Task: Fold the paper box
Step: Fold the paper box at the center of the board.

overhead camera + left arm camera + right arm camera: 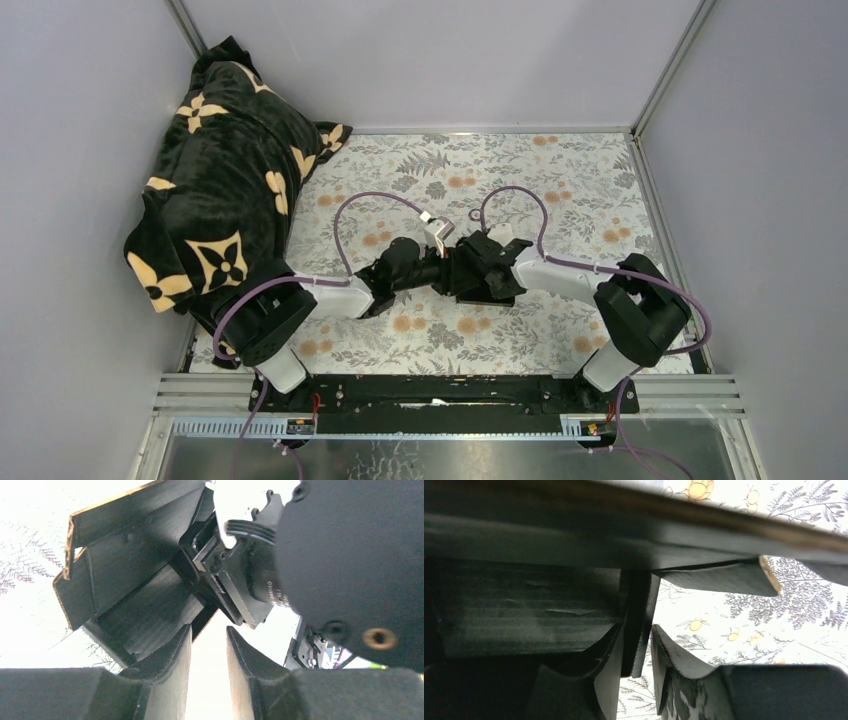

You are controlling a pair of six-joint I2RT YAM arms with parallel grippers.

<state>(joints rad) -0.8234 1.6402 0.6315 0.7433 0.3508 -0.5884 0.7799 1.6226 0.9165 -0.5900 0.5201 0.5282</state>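
Covering the whole table is a pale floral cloth [560, 180], shut in by plain grey walls [450, 60] at the far edge and both sides. A metal rail [450, 392] runs along the near edge, where the arms are bolted. A black plush blanket [230, 170] with cream flowers is heaped in the far-left corner and spills over the left edge, well apart from the work.

The paper box [470, 285] sits about mid-surface, half-formed, with both arms meeting over it and hiding most of it from above. Purple cables [345, 215] arch up from each wrist.

The left gripper [209, 630] is released, with bare daylight between its fingers and the box's raised flaps [130, 580] just beyond its tips. The right arm's wrist [350, 555] crowds in close beside them.

The right gripper [638, 630] straddles a thin upright wall of the box [524, 605]. I cannot tell whether it is pinching it or only standing around it.
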